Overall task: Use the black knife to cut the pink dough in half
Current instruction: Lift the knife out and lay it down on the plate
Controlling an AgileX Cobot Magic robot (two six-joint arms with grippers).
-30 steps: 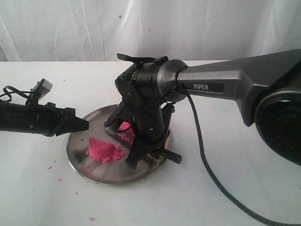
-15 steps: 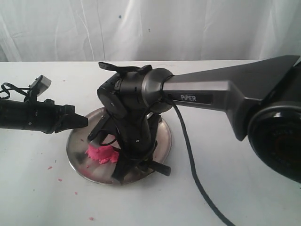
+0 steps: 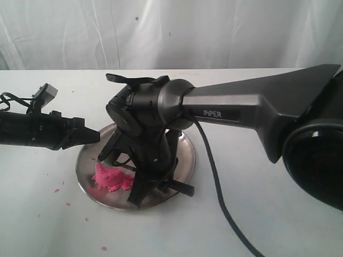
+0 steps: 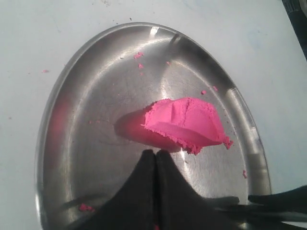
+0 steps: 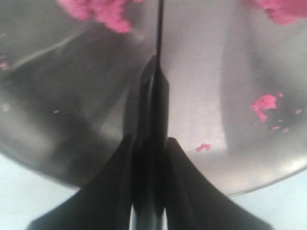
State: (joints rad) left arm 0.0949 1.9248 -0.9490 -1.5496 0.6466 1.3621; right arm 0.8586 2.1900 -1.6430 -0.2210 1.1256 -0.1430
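Note:
The right gripper [image 3: 153,184] stands over the steel plate [image 3: 86,179], shut on the black knife [image 3: 182,188]. In the right wrist view the right gripper [image 5: 148,143] holds the knife [image 5: 154,91] edge-on, its thin blade reaching out over the plate [image 5: 216,96]. Pink dough lies on both sides of the blade, one piece [image 5: 98,12] and another [image 5: 283,9]. In the exterior view only one pink dough piece [image 3: 112,179] shows; the rest is hidden behind the arm. The left gripper [image 3: 90,136] is shut and empty, and its tip [image 4: 156,152] sits just short of a pink wedge [image 4: 184,122].
Pink crumbs lie on the white table [image 3: 56,190] and on the plate [image 4: 139,55]. The right arm's black cable [image 3: 225,203] trails across the table to the front. A white curtain hangs behind the table.
The right arm has swung left across the plate with the knife. The visible dough piece now lies nearer the plate's left rim, and the far piece is hidden. The left gripper has barely moved.

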